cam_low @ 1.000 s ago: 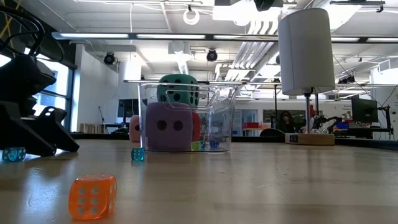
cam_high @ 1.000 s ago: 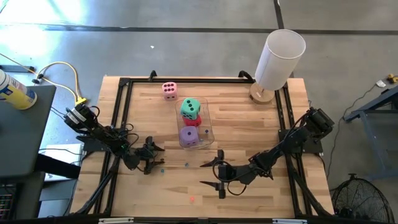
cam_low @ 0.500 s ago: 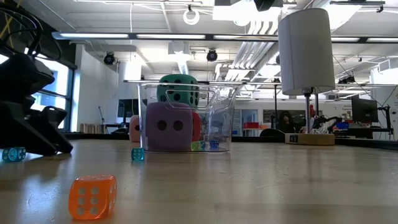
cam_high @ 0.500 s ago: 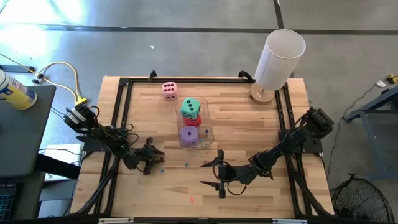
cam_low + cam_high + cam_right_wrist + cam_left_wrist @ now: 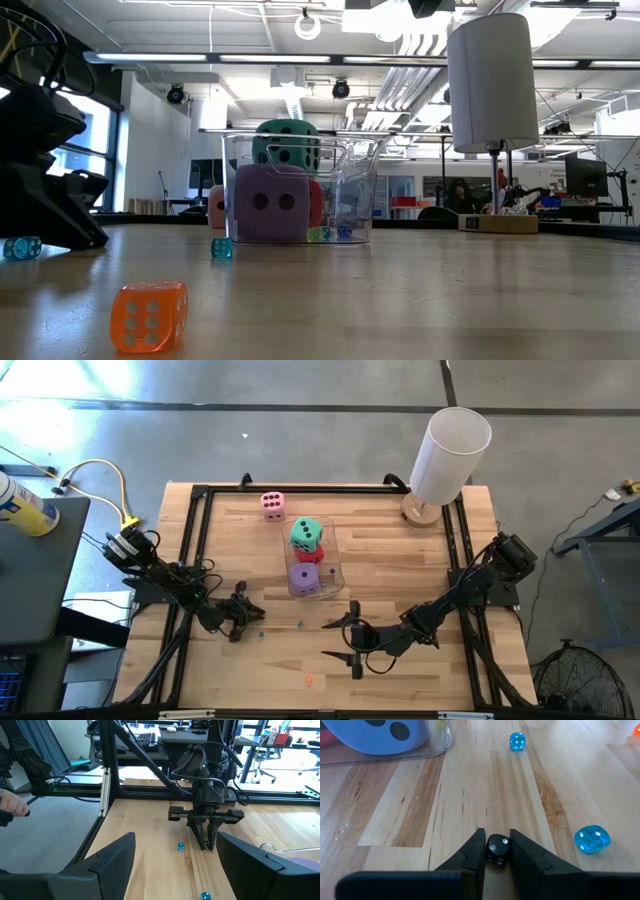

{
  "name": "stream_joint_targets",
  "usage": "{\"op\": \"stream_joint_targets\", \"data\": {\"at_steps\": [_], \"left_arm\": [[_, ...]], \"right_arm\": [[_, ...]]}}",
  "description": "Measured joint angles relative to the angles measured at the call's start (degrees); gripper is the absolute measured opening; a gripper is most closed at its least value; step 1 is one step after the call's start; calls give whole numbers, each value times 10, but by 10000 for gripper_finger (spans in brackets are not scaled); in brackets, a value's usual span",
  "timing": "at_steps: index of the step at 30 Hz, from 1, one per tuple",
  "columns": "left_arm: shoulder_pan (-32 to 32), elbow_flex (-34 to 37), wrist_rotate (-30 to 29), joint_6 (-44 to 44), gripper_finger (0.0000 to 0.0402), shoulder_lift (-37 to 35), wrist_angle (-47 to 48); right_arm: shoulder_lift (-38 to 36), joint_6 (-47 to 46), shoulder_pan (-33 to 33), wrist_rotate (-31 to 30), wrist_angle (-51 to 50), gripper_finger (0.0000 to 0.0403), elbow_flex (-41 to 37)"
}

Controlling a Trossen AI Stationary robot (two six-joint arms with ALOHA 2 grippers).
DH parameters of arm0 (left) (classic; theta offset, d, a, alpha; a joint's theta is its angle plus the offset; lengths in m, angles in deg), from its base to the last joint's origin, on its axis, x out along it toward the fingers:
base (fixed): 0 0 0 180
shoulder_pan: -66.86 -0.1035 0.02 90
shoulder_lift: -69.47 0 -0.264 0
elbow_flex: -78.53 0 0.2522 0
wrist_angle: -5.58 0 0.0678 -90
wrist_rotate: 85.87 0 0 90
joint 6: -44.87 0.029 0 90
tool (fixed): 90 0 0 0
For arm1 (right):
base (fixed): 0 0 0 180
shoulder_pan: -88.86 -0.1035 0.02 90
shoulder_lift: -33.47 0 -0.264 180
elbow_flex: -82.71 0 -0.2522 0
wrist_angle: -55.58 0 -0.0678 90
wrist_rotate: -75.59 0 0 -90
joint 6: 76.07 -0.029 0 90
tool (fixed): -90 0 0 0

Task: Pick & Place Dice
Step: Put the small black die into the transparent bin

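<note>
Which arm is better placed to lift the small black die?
Left. The left gripper has its fingers on both sides of the black die on the table; the right gripper waits open, well apart.

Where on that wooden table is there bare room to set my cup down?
Bare wood lies between the pink die and the left frame rail, and between the clear bin and the lamp. Near both claws it's crowded.

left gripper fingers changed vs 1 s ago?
Yes. The left gripper has closed: in the high view its spread fingers have drawn together beside the clear bin, which stayed put, and the left wrist view shows them pinching a small black die.
</note>
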Motion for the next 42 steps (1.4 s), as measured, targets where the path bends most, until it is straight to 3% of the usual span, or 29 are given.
{"op": "stream_joint_targets", "data": {"at_steps": [10, 21, 28, 32, 38, 42], "left_arm": [[-1, -2, 18, 33, 64, -4, -26], [-9, -37, 103, 155, 65, -91, -6], [-18, -76, 100, 221, 65, -110, -12], [-49, -106, 108, 265, 65, -110, -14], [-120, -164, 178, 339, 65, -111, -11], [-170, -215, 221, 352, 65, -119, 68]], "right_arm": [[0, 0, 0, 0, 0, 270, 0], [0, 0, 0, 0, 0, 270, 0], [0, -1, 0, 0, 1, 270, 0], [0, -10, 1, 0, 0, 270, 0], [0, -10, 1, 0, 0, 270, 0], [0, -10, 2, 0, -1, 270, 0]]}}
